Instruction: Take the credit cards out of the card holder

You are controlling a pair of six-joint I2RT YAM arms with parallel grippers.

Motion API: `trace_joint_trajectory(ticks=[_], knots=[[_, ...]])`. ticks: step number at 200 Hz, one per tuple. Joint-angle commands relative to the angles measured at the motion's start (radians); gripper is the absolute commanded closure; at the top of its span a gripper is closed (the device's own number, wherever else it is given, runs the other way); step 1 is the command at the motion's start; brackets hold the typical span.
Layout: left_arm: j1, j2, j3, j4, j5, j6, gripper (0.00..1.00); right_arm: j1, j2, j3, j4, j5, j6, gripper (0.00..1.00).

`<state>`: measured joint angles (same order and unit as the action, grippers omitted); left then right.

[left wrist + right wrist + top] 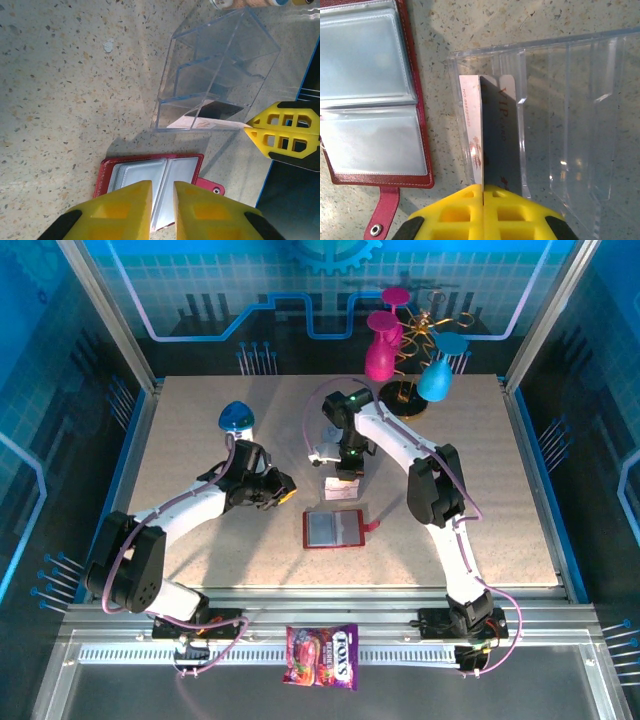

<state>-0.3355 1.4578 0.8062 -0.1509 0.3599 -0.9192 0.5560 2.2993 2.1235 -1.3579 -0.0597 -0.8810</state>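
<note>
The counter (pixel 200 440) carries the clear box (pixel 570 125) near its middle; the card holder (pixel 333 528) lies open just at 6 o'clock of the box, its snap tab out toward 3 o'clock. 2 credit cards (pixel 495 135) (1 pale, 1 dark) lean in the box's end compartment, the one nearest the holder. The right fingers (pixel 470 197) are pressed together on the cards' near edge; the left fingers (pixel 130 205) hang slightly apart, holding nothing, at 10 o'clock of the holder in the top view. The cards look light, stiff and slick, best pinched flat across a short edge; the holder looks soft and likely to slide. Whether 1 card or both is clamped is unclear; the visible pockets seem empty, and any leaves beneath are hidden.
</note>
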Motion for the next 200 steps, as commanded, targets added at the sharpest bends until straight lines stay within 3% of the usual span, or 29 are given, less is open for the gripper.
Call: trace_joint_trajectory(ticks=[1,32,101,154,200], knots=[[0.012,0.000,-0.011,0.004,0.013,-0.024,0.81,0.004,0.022,0.013,-0.035,-0.002,-0.015,0.94],[0.011,0.005,0.000,0.001,0.016,-0.021,0.80,0.004,0.011,0.011,-0.022,0.001,-0.009,0.82],[0.012,0.021,0.006,-0.012,0.029,-0.015,0.80,0.004,-0.054,-0.014,0.025,-0.014,0.037,0.80],[0.010,0.036,-0.009,0.019,0.055,-0.026,0.80,-0.040,-0.174,-0.147,0.217,-0.056,0.292,0.75],[0.007,0.059,-0.007,0.019,0.090,-0.015,0.80,-0.054,-0.354,-0.380,0.453,-0.126,0.570,0.69]])
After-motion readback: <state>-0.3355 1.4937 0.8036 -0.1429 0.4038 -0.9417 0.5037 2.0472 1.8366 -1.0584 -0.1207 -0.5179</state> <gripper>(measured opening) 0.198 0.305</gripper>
